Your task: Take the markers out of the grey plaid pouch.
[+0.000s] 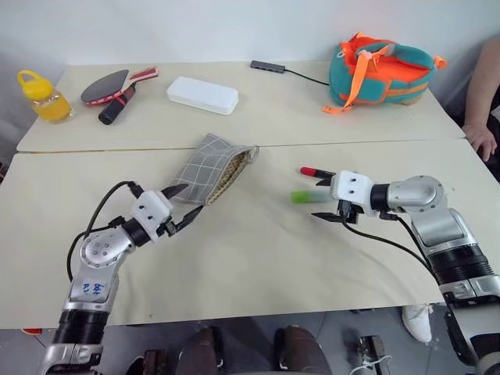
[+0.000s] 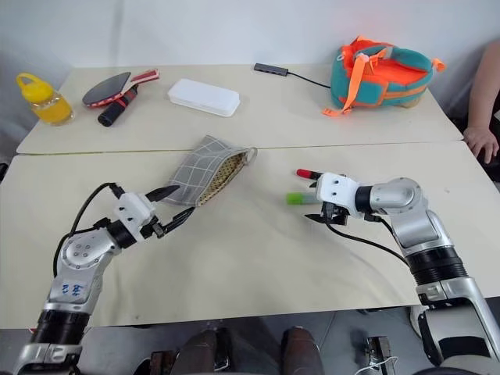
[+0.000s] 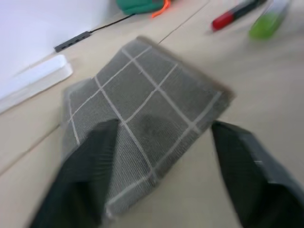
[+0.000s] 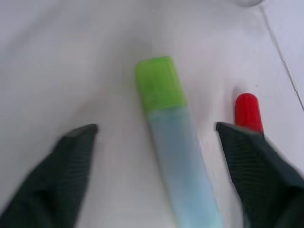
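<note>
The grey plaid pouch lies flat on the near surface, its tan-lined mouth turned toward the middle of the surface. The left pincer sits at the pouch's near side edge with its two black fingers spread wide; in the left wrist view one finger overlaps the fabric while the other stands off beside it on bare surface, so nothing is gripped.

Both markers are out of the pouch and lie well apart from it, side by side near the right arm. The red marker with its black end lies just beyond the light green marker. The right pincer hangs over them with its fingers parted wide; in the right wrist view the green marker rests between the fingers, touched by neither, and the red one's tip peeks out behind one finger.

On the far surface stand a yellow bottle, a table-tennis paddle, a white hard case and a teal-and-orange bag. A person's hand rests at the edge.
</note>
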`<control>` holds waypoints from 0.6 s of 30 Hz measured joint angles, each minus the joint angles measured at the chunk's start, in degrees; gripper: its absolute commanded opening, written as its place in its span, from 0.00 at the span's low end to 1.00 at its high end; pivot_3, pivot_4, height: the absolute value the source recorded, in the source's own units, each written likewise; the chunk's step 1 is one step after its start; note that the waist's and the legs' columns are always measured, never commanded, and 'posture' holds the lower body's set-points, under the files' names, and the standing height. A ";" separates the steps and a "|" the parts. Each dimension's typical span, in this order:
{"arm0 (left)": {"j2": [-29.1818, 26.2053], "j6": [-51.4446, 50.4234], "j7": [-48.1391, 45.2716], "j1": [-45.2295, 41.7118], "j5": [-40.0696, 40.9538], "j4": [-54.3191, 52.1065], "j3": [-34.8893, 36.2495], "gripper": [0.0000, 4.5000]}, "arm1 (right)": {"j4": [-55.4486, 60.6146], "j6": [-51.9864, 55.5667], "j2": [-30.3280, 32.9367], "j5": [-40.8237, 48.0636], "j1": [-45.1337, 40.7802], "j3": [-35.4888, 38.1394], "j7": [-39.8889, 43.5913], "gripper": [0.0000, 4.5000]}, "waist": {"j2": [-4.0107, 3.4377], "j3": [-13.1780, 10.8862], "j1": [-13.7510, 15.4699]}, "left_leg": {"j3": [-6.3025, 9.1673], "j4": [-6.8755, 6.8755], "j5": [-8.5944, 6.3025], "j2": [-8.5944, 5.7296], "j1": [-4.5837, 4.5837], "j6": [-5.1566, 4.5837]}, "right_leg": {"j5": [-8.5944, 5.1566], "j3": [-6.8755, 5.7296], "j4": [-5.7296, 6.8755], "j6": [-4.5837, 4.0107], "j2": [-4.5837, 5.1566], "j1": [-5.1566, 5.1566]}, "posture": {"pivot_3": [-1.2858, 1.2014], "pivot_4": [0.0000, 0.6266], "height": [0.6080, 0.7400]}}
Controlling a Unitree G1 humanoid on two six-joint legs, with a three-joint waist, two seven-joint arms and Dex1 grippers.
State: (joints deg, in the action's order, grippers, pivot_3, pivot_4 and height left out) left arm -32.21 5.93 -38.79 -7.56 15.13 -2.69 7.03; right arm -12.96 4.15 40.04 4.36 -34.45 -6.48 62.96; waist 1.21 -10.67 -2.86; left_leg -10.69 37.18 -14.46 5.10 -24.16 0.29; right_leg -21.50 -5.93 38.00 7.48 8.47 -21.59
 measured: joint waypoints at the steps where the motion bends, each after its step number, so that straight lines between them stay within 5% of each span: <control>1: -0.25 -1.77 -0.58 2.05 1.94 -2.24 1.11 0.95 | 1.72 2.18 -1.23 3.07 1.17 1.94 -0.19 1.00 | 0.00 0.00 -0.12 | 0.03 0.01 0.00 0.00 0.00 0.00 | 0.00 0.01 0.02 0.00 0.00 0.02 | 0.52 0.24 1.00; 8: -0.31 -13.80 2.98 13.54 11.21 -13.87 10.25 0.95 | 15.09 11.35 -5.65 17.45 15.66 11.64 -4.58 1.00 | 0.00 0.00 1.07 | 0.20 0.04 -0.03 -0.12 -0.01 -0.05 | 0.00 -0.04 -0.11 0.00 0.08 0.16 | 0.52 0.24 1.00; 18: 1.11 -14.47 4.11 24.35 11.60 -15.60 18.65 0.95 | 17.48 3.19 -5.14 18.63 30.95 17.32 -4.81 1.00 | 0.05 0.03 1.02 | 0.20 0.04 -0.05 -0.11 0.06 -0.05 | -0.01 -0.04 -0.15 -0.02 0.04 0.22 | 0.52 0.24 1.00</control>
State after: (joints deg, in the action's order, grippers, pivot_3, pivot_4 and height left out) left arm -31.10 -8.54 -34.69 16.79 26.73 -18.29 25.68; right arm 4.53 7.33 34.91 22.99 -3.50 10.84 58.16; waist 1.25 -10.63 -1.84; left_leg -10.49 37.22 -14.51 4.99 -24.09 0.24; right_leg -21.51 -5.96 37.85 7.46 8.52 -21.37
